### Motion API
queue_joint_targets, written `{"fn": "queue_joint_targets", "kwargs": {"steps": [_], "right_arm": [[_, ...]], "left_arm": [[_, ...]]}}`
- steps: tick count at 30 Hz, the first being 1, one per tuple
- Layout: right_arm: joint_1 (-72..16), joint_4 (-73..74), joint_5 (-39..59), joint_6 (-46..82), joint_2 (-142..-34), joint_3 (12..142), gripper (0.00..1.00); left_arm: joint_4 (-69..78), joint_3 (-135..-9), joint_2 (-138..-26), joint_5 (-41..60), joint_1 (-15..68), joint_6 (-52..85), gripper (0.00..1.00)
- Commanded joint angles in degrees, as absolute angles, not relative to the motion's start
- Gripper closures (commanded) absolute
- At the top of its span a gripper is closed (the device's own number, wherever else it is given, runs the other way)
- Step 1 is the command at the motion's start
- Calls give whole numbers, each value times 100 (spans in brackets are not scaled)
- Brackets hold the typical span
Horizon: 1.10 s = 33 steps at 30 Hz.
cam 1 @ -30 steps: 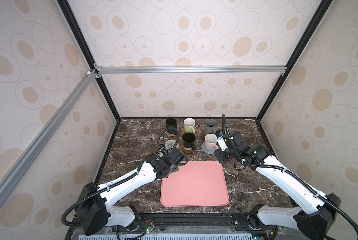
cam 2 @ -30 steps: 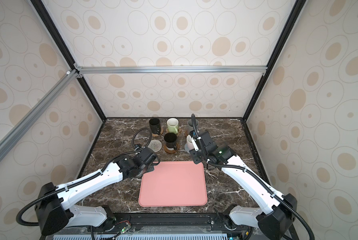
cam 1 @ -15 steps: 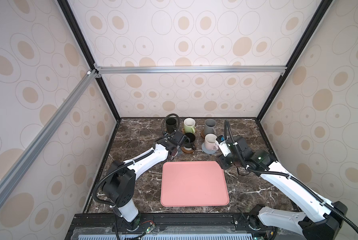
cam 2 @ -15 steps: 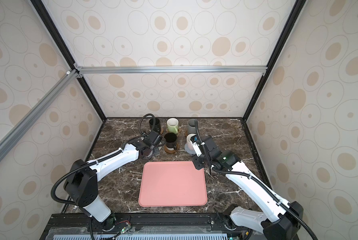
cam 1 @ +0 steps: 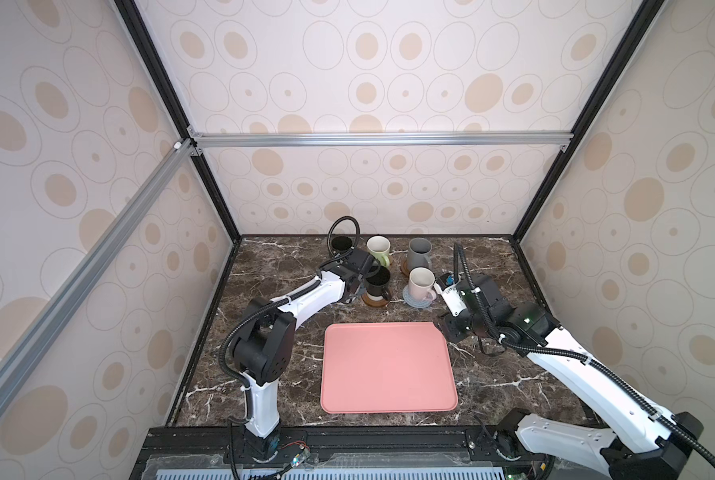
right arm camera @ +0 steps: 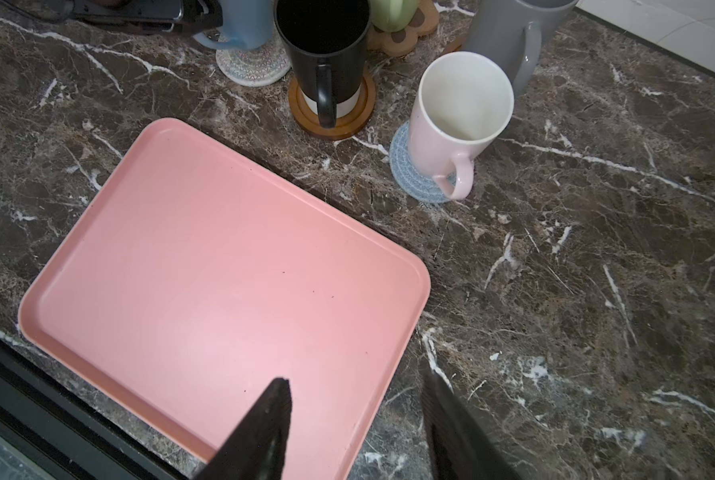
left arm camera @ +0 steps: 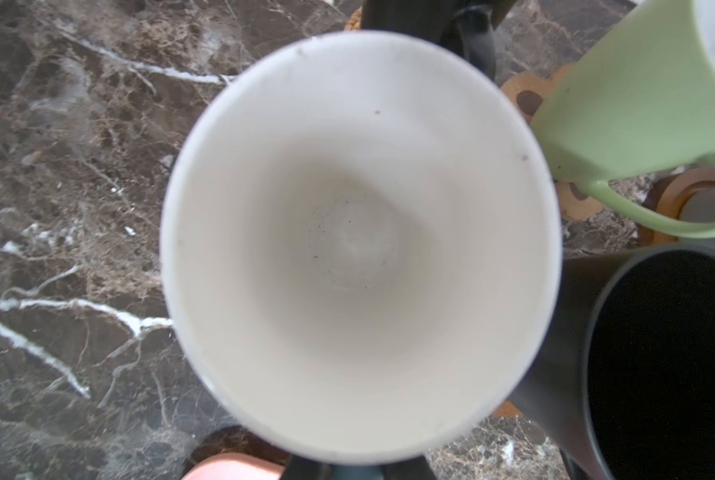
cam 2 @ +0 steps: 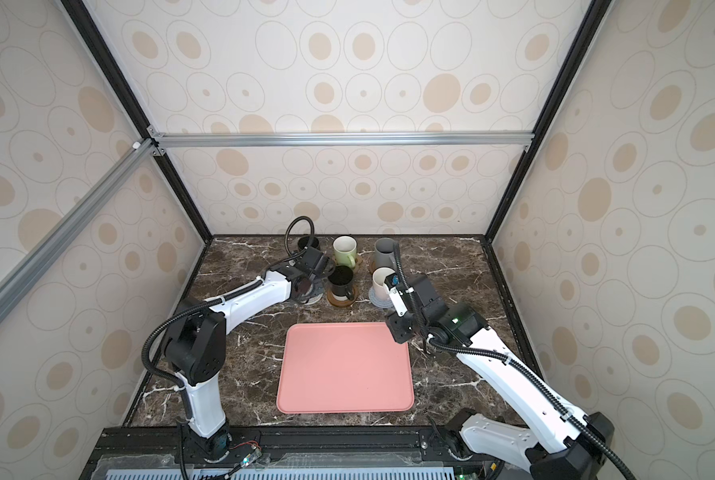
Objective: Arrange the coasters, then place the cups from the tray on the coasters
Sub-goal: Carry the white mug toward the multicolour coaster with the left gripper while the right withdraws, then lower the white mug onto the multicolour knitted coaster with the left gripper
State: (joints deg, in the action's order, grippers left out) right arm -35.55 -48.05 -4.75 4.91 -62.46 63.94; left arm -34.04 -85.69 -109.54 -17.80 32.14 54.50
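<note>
Looking in from the front, I see the tray (cam 1: 389, 370) lying flat on the marble table (cam 1: 264, 270), close to the front edge between the two arms, and every cup in sight stands behind it. The left gripper (cam 1: 360, 272) reaches into that group, clamped on the light blue cup (right arm camera: 245, 20), which sits upright over the beige woven coaster (right arm camera: 251, 66); whether its base is down on the mat I cannot tell. Just beside it the black cup (right arm camera: 322, 54) stands on a brown wooden coaster (right arm camera: 347, 124), and next along the pink cup (right arm camera: 451, 124) rests on the grey-blue woven coaster (right arm camera: 405, 174). Farther back the light green cup (cam 1: 378, 248) is on the paw-shaped coaster (right arm camera: 405, 31), with the grey cup (cam 1: 419, 253) to its right. The right gripper (right arm camera: 355, 378) hangs over the tray's far right corner, its fingers apart and holding nothing
</note>
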Motion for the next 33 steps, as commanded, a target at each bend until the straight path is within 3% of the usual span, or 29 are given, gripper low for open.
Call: {"fn": "queue_joint_targets", "kwargs": {"steps": [1, 26, 29, 33], "right_arm": [[-3529, -5012, -562, 532, -6149, 6508, 46], [-3533, -5095, -588, 624, -6078, 6399, 45], [-3533, -5102, -598, 640, -6073, 6406, 45], [-3529, -5122, -604, 674, -6073, 6424, 45]], "left_arm": [[-3431, -8995, -10994, -1978, 3167, 5357, 89], [-3147, -8378, -11051, -1885, 3123, 5563, 87], [-3128, -8394, -11098, -1872, 3123, 5556, 82], [-3157, -8383, -11086, -1863, 3121, 5566, 67]]}}
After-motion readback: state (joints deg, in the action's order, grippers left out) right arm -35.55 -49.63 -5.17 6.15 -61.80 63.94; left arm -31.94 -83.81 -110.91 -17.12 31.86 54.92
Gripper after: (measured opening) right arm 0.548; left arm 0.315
